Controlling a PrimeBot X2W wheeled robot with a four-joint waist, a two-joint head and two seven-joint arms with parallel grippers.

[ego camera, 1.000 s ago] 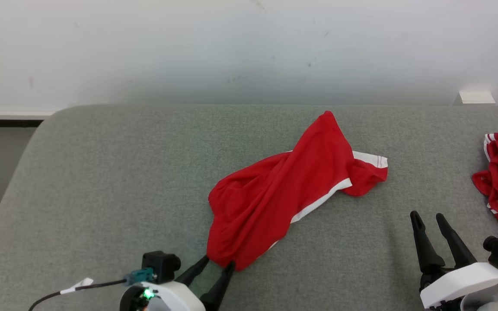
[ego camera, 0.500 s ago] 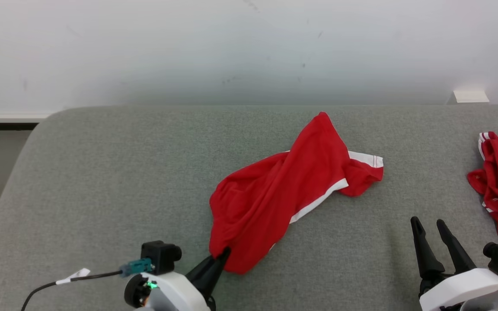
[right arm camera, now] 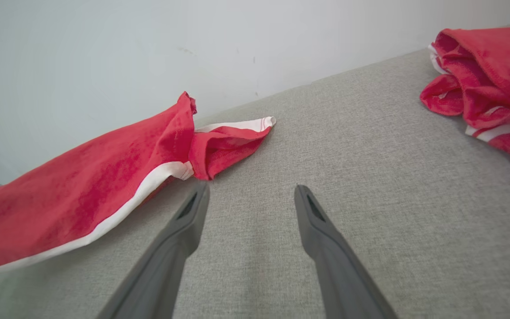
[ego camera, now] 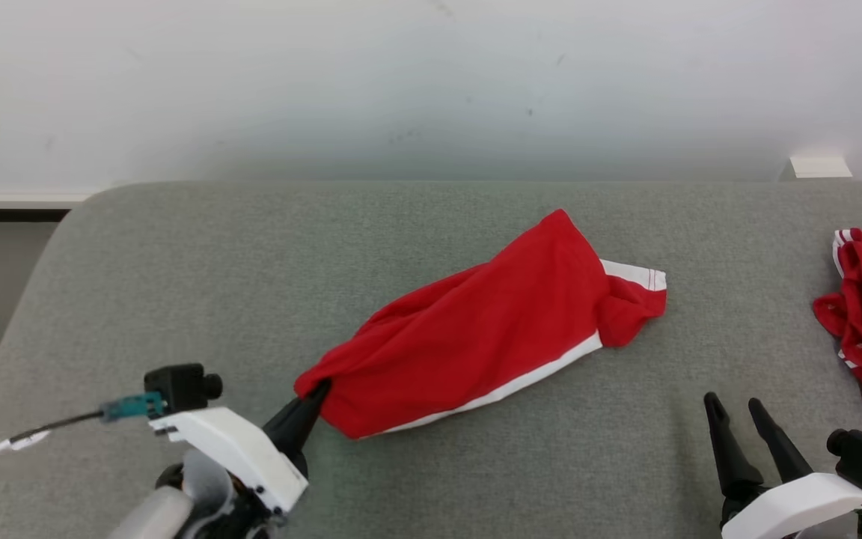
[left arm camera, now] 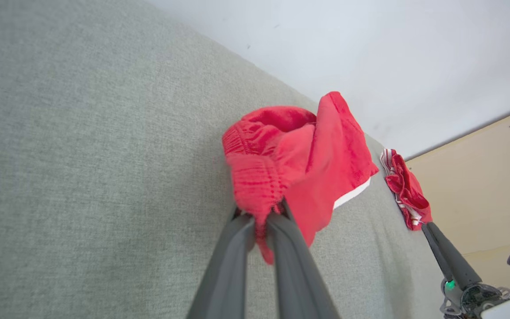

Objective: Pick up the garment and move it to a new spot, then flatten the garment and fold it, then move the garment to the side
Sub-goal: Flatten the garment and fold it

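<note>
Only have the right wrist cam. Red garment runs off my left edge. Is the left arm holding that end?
Observer: Yes. The left gripper is shut on the red garment, jaws pinching its ribbed elastic waistband.
Operator: Is that end lying flat?
Observer: No. In the left wrist view the waistband end is bunched, with cloth folded over itself just beyond the jaws.
</note>
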